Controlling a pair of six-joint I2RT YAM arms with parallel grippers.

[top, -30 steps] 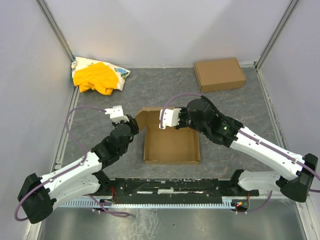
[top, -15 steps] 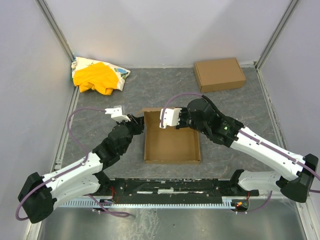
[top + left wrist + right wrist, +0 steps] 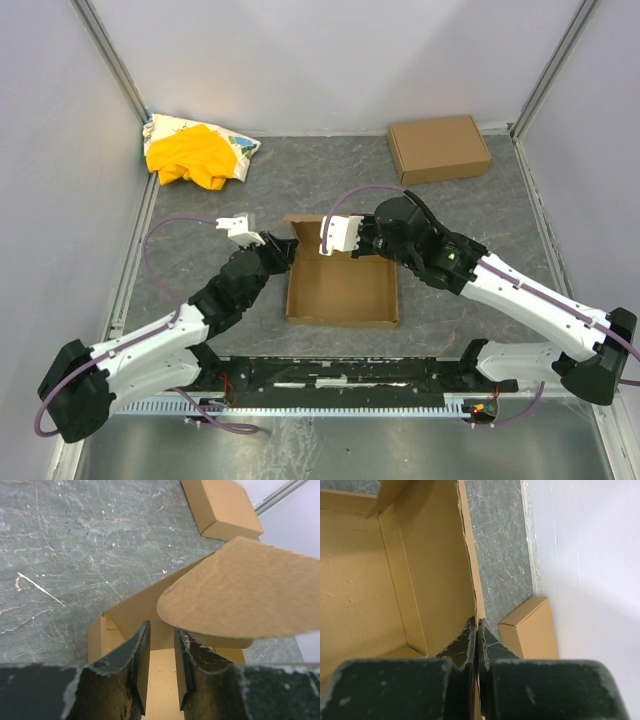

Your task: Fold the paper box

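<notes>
The paper box point(image 3: 342, 292) lies open in the middle of the table, its walls standing and a flap point(image 3: 303, 228) raised at its far left corner. My right gripper point(image 3: 352, 252) is at the far wall and, in the right wrist view, the right gripper point(image 3: 476, 621) is shut on that wall's thin top edge point(image 3: 470, 565). My left gripper point(image 3: 283, 252) is at the far left corner. In the left wrist view the left gripper point(image 3: 161, 627) is slightly open over the box floor, with the rounded flap point(image 3: 240, 595) curving above its right finger.
A ready-made cardboard box point(image 3: 440, 148) sits at the far right, also seen as the closed box point(image 3: 220, 507) and the box corner point(image 3: 532, 630). A yellow-and-white cloth heap point(image 3: 195, 150) lies at the far left corner. White walls enclose the table.
My left gripper has moved right to the box's far left corner and its jaws have narrowed. The corner flap has swung up and inward. The right arm has held still.
</notes>
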